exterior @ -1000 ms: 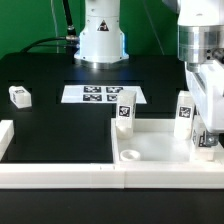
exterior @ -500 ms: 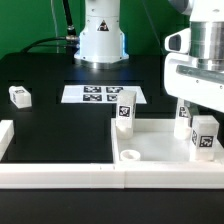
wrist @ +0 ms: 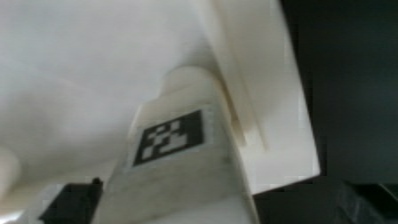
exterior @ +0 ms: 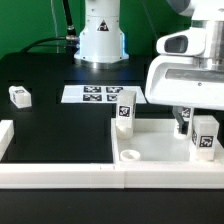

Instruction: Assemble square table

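Observation:
The white square tabletop (exterior: 152, 128) lies upside down at the exterior view's right, with round corner sockets (exterior: 130, 155). Three tagged white legs stand upright in it: one at the far left corner (exterior: 124, 115), one at the right (exterior: 205, 135), and one half hidden behind my hand (exterior: 182, 120). A fourth leg (exterior: 20, 96) lies loose at the far left. My gripper (exterior: 188, 108) hangs above the right side of the top, open and holding nothing. In the wrist view a tagged leg (wrist: 178, 140) stands close below, between my dark fingertips (wrist: 71, 203).
The marker board (exterior: 98, 95) lies flat in the middle of the black table. The robot base (exterior: 100, 40) stands behind it. Long white border bars run along the front edge (exterior: 60, 172) and the left edge (exterior: 5, 135).
My gripper has let go of the right leg and turned. The leg stays upright in its socket.

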`<state>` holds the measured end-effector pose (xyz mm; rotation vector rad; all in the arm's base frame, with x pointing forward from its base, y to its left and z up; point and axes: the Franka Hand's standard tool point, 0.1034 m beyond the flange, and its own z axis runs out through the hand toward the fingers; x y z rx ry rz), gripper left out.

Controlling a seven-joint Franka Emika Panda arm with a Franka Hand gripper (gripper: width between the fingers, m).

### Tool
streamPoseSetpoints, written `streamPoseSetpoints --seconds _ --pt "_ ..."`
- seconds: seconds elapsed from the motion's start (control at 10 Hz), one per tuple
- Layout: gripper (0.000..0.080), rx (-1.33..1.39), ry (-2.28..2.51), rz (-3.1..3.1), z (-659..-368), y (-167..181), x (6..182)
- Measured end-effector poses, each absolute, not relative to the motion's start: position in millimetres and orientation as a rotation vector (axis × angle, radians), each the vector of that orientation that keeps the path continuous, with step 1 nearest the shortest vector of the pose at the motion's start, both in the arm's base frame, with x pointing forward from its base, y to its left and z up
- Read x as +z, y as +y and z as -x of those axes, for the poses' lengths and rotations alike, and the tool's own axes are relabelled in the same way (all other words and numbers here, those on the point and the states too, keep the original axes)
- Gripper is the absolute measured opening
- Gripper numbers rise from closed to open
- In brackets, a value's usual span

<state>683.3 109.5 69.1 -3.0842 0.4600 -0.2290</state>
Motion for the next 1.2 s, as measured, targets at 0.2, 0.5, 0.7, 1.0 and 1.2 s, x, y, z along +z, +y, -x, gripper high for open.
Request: streamPoseSetpoints --seconds 0.2,0.5,0.7,1.0,1.2 --pt "0.0648 -0.228 0.312 3.109 -683 107 68.6" --pt "0.0456 -0.226 0.381 3.098 -683 107 68.0" --pt "0.0285 -0.224 0.576 3.062 -683 104 67.7" --pt "0.0288 -0.216 1.064 2.911 -682 100 68.5" --pt "0.0288 -0.178 1.528 2.678 -680 98 67.4"
